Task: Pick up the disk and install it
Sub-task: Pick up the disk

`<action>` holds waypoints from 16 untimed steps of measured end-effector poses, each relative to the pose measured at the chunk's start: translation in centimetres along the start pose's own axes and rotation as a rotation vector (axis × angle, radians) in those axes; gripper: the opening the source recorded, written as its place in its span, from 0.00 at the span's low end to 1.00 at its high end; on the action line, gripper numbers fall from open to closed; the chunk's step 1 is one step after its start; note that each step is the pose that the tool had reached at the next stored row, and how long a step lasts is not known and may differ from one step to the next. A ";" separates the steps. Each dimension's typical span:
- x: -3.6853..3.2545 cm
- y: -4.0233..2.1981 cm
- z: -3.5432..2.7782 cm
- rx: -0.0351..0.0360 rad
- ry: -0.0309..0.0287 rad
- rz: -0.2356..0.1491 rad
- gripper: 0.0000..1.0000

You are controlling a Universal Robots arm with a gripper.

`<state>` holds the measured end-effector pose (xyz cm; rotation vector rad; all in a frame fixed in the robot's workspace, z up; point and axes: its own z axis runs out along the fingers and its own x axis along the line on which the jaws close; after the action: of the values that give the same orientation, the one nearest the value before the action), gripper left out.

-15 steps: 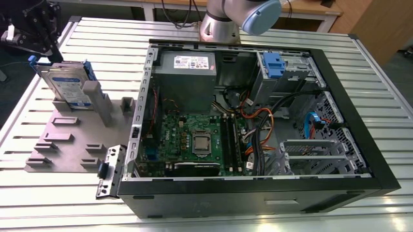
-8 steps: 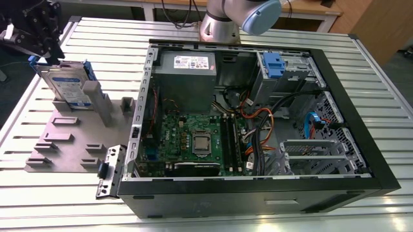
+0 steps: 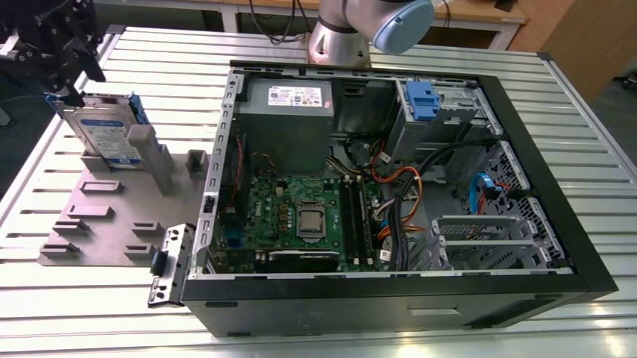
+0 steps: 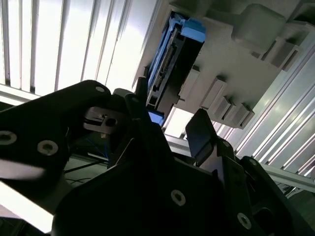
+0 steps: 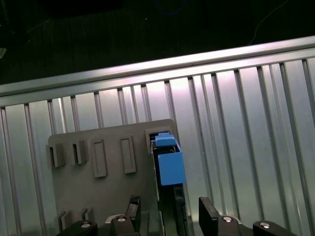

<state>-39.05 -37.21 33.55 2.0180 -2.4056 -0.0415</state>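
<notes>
The disk [image 3: 104, 136] stands on edge in a slot of the grey holder plate [image 3: 110, 216], at the exterior view's left. It is silver-grey with a white-and-blue label and a blue carrier. In the first wrist view the disk [image 5: 170, 167] shows edge-on with its blue tab up. My black gripper [image 3: 77, 93] hangs just over the disk's upper far corner. It is open: in the first wrist view my gripper [image 5: 170, 216] has one finger on each side of the disk, with gaps to both. The second wrist view shows the disk [image 4: 167, 64] just beyond my gripper [image 4: 170, 115].
An open computer case [image 3: 557, 224] lies on the slatted metal table [image 3: 597, 134], on the exterior view's right. Inside are a drive cage with a blue latch [image 3: 423, 101], a grey power-supply box [image 3: 289, 104], a green motherboard [image 3: 298, 216] and cables. The arm's base [image 3: 344, 33] stands behind the case.
</notes>
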 end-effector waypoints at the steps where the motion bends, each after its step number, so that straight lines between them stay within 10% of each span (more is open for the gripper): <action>1: 0.00 0.00 0.00 0.0000 0.0000 0.000 0.53; 16: 0.03 -0.05 2.17 0.0007 0.0001 -0.013 0.59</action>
<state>-39.05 -37.21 31.38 2.0339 -2.3930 -0.0406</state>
